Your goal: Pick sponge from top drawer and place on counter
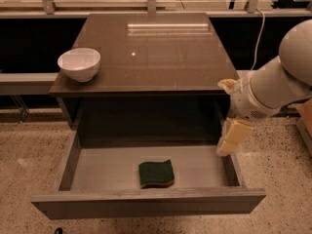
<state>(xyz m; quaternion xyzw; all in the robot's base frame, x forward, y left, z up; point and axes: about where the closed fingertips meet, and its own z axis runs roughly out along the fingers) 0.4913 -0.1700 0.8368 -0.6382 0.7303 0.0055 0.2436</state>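
The sponge (156, 173) lies flat on the grey floor of the open top drawer (146, 204), near the front, green face up with a yellow edge showing. The counter (146, 52) is the glossy brown top of the cabinet above it. My gripper (232, 138) hangs from the white arm at the right, over the drawer's right wall, to the right of the sponge, a little higher, and apart from it. It holds nothing that I can see.
A white bowl (79, 64) stands on the counter's left front corner. Speckled terrazzo floor (29, 145) surrounds the cabinet. A low shelf and railing run behind it. A brown object (307, 121) shows at the right edge.
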